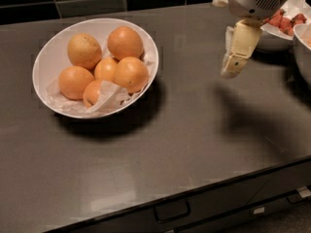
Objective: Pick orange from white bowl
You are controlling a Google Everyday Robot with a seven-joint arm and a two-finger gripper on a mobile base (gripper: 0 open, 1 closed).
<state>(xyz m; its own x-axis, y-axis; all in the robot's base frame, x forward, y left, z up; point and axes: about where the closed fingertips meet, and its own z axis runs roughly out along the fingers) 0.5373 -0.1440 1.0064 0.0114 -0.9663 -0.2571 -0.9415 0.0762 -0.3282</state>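
Observation:
The white bowl stands on the dark counter at the left, lined with crumpled white paper. It holds several oranges. The orange, round and deep reddish-orange, lies at the back right of the bowl. A paler yellowish orange lies to its left, and smaller light-orange ones are in the middle. My gripper hangs above the counter at the upper right. It is well to the right of the bowl, apart from it, and holds nothing.
A white bowl with red fruit stands at the back right, partly behind my arm. Another bowl's rim shows at the right edge. The counter's front edge with a drawer handle runs along the bottom. Black tiles back the counter.

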